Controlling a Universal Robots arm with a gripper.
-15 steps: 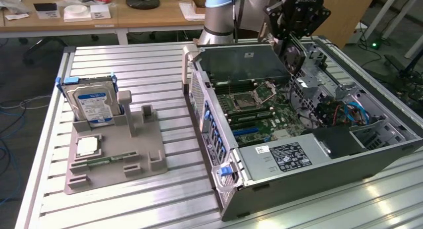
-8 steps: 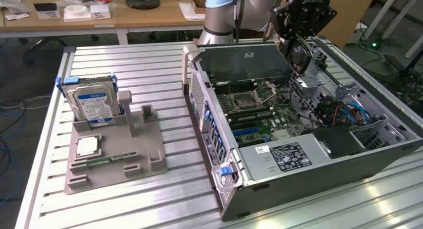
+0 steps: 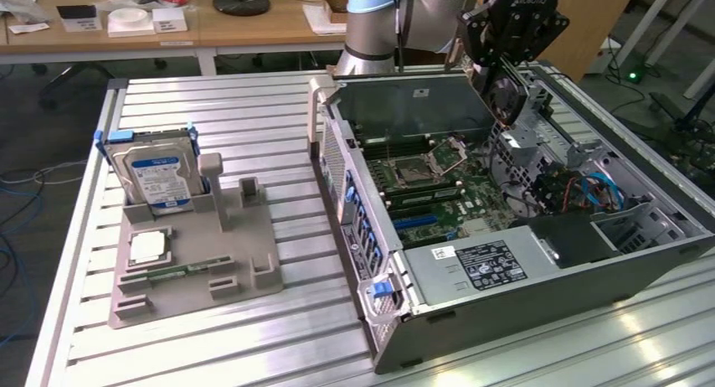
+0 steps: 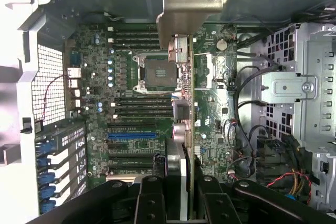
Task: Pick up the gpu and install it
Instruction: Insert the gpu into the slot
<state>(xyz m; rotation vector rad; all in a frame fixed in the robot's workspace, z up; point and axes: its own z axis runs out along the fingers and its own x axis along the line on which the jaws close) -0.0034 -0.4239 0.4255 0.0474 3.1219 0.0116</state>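
Your arm [image 3: 378, 23] stands upright; gripper [image 4: 178, 198] points straight down, fingers [image 4: 150, 203] clamped on the gpu [image 4: 181, 77].

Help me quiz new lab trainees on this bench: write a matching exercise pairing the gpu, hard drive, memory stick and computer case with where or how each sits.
Things:
1. gpu
2. hard drive
3. memory stick
4. computer case

States:
A. standing upright in the grey holder
B. side open, motherboard exposed
C. clamped in the gripper, over the motherboard
D. green, lying low on the grey holder

Pairs: 1-C, 2-A, 3-D, 4-B
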